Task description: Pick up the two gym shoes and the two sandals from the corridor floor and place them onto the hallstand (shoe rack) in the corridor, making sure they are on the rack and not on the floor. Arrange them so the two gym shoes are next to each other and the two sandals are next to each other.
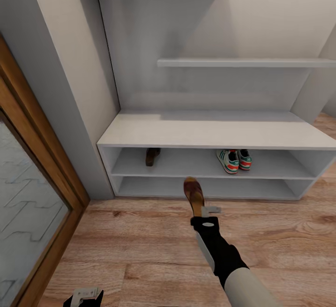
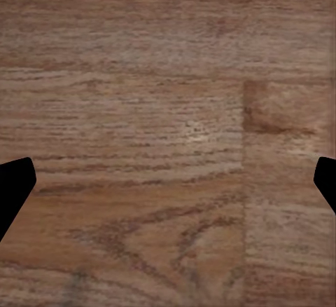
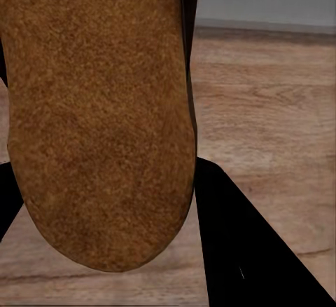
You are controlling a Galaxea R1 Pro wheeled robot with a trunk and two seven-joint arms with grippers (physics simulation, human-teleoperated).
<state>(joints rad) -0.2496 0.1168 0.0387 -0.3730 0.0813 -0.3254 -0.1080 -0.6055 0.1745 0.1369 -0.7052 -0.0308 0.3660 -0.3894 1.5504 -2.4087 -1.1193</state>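
Sandal [image 1: 193, 196] clamped in right fingers [image 3: 231, 251] before hallstand [image 1: 210, 132]; left fingers [image 2: 14, 184] spread wide

Rack [image 1: 210, 132]: pale grey-white, two open tiers under a long bare top, against the wall.
Upper tier: two sneakers [image 1: 234, 160] side by side toward the right; one dark sandal [image 1: 152, 156] near the left end (partly shadowed).
Floor [image 1: 140, 251]: light brown wood planks.
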